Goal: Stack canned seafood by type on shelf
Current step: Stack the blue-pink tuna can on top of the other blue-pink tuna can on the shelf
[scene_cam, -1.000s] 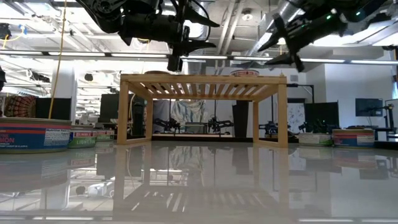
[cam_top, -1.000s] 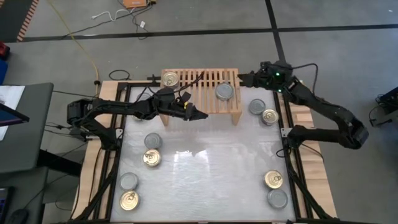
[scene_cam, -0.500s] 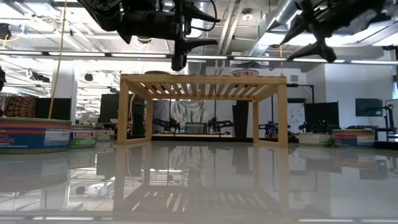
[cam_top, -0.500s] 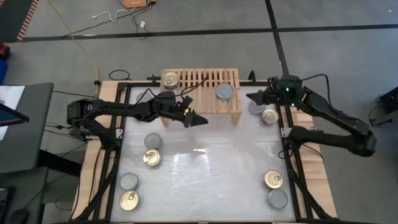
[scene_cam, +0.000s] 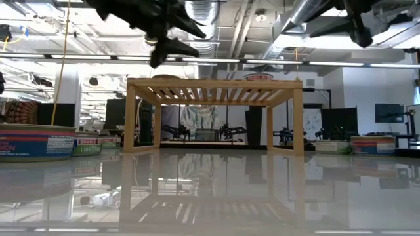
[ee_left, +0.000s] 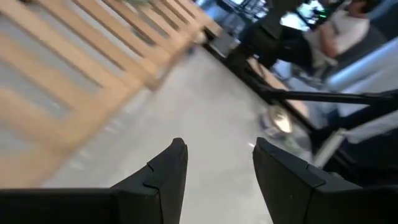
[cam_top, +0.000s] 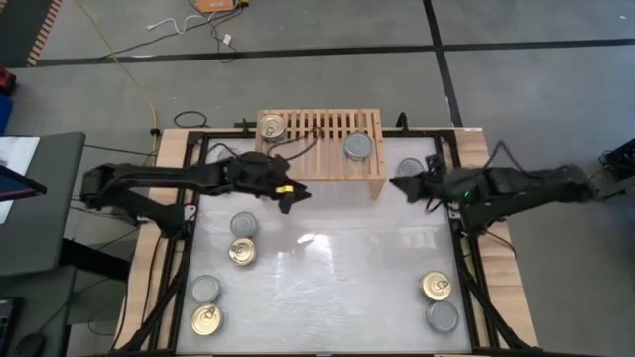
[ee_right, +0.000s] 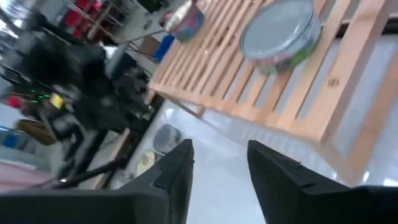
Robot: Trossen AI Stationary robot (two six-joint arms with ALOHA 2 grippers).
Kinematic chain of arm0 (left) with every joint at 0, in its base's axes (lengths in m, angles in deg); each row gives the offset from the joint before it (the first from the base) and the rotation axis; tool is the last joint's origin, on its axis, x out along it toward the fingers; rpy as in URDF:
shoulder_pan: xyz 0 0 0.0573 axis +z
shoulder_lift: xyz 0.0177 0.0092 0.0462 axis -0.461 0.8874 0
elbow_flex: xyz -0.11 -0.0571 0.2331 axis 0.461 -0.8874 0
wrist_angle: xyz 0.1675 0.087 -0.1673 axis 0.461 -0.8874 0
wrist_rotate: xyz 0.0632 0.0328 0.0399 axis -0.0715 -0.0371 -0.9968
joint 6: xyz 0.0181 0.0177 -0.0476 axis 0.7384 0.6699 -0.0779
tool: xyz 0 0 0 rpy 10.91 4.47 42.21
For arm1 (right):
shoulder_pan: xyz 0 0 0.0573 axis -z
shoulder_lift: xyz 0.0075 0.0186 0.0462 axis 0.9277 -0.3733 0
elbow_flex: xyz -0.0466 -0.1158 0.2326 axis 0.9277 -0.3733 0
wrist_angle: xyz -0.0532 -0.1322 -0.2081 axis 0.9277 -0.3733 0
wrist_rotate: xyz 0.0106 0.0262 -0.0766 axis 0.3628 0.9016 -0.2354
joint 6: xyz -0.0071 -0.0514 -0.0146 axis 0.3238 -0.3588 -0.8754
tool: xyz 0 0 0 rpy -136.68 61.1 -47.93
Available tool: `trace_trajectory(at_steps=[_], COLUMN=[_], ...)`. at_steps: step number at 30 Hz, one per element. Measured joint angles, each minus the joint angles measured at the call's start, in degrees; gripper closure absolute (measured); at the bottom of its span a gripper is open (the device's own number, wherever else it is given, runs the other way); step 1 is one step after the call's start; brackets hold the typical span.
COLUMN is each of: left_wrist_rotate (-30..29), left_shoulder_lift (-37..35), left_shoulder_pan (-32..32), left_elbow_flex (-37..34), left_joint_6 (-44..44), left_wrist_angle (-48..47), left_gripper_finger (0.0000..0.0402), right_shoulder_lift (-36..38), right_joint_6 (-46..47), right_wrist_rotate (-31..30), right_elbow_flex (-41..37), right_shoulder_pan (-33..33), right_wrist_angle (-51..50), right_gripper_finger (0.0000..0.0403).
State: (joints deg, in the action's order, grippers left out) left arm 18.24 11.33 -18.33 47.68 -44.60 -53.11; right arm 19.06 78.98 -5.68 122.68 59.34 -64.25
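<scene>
The light-wood shelf (cam_top: pixel 319 149) stands at the table's far side. On its slatted top rest a gold-topped can (cam_top: pixel 270 126) at the far left and a silver-topped can (cam_top: pixel 358 147) right of the middle, also seen as the silver can (ee_right: pixel 280 31) in the right wrist view. More cans sit flat on the table: silver (cam_top: pixel 244 225), gold (cam_top: pixel 241 252), silver (cam_top: pixel 205 289) and gold (cam_top: pixel 206 318) on the left, gold (cam_top: pixel 436 286) and silver (cam_top: pixel 443 316) on the right. My left gripper (cam_top: pixel 296 195) hovers open just in front of the shelf's near left leg. My right gripper (cam_top: pixel 397 184) hovers open beside the shelf's near right corner.
A silver can (cam_top: pixel 410 167) peeks out behind my right arm, right of the shelf. The glossy white tabletop (cam_top: pixel 337 268) lies bare between the left and right groups of cans. A black frame borders the table. A person sits beyond the table in the left wrist view.
My left gripper has drawn back from over the shelf's near edge toward the table's left and has rolled. My right gripper has swung from the shelf's far right corner toward the table's near edge, along the shelf's right side. No can has moved.
</scene>
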Motion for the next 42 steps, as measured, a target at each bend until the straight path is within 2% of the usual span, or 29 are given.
trace_trajectory(at_steps=[4,9,14,18,21,24,28,33,37,42], left_wrist_rotate=[-4.3,-8.8,-11.5,-18.0,-22.3,-25.1,-29.4,-36.2,-35.4,-32.3], left_shoulder_lift=[-6.0,-11.8,-14.9,-15.3,-15.3,-15.2,-15.2,-15.2,-15.2,-15.2], left_shoulder_pan=[-0.1,-0.1,-1.9,-6.3,-11.1,-16.1,-22.4,-29.6,-32.8,-35.6], left_elbow_flex=[0.0,0.0,0.0,-0.1,-2.4,-6.5,-11.5,-14.4,-15.0,-15.0], left_joint_6=[0.9,0.6,-3.3,-9.4,-15.4,-22.3,-28.0,-34.7,-37.5,-41.6], left_wrist_angle=[-7.9,-16.3,-21.5,-26.1,-24.6,-19.4,-12.6,-11.6,-13.8,-14.8], left_gripper_finger=[0.0228,0.0228,0.0228,0.0228,0.0228,0.0228,0.0228,0.0228,0.0228,0.0228], right_shoulder_lift=[-6.5,-15.6,-22.3,-25.7,-26.9,-27.0,-27.0,-27.5,-29.8,-36.4], right_joint_6=[7.7,17.5,24.8,31.1,34.4,34.1,28.5,21.1,16.1,13.7], right_wrist_rotate=[-7.2,-8.0,-6.5,-2.2,1.9,5.8,7.9,8.9,9.1,9.1], right_elbow_flex=[0.0,0.0,0.0,0.0,-2.0,-4.4,-6.9,-7.4,-7.3,-7.4], right_shoulder_pan=[-8.7,-13.8,-15.5,-15.7,-15.4,-16.0,-18.4,-20.6,-20.9,-20.3], right_wrist_angle=[0.2,0.0,-0.1,-2.1,-3.0,-0.1,9.3,15.0,21.0,31.3], right_gripper_finger=[0.0246,0.0257,0.0259,0.0259,0.0259,0.0259,0.0259,0.0259,0.0259,0.0259])
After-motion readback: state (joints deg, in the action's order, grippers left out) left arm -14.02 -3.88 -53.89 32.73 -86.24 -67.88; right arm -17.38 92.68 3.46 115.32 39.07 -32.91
